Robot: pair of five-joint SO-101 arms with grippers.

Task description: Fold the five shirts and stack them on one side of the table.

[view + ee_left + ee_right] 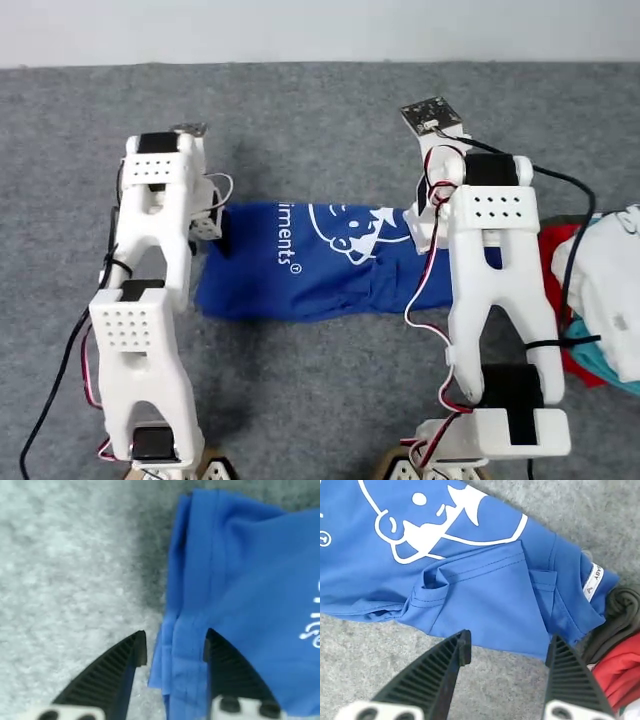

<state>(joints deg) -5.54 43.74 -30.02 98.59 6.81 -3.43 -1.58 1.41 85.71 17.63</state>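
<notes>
with left gripper [175, 647] and right gripper [509, 652] held apart, the blue shirt [310, 270] is part-folded mid-frame, while the right-edge heap [608, 285] is left unfolded.

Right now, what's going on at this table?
Two arms are at one blue shirt, partly folded on the grey table. The left arm has its jaws open astride one end's edge; the right arm has its jaws open over the collar end. More shirts lie piled beside the right arm.
</notes>
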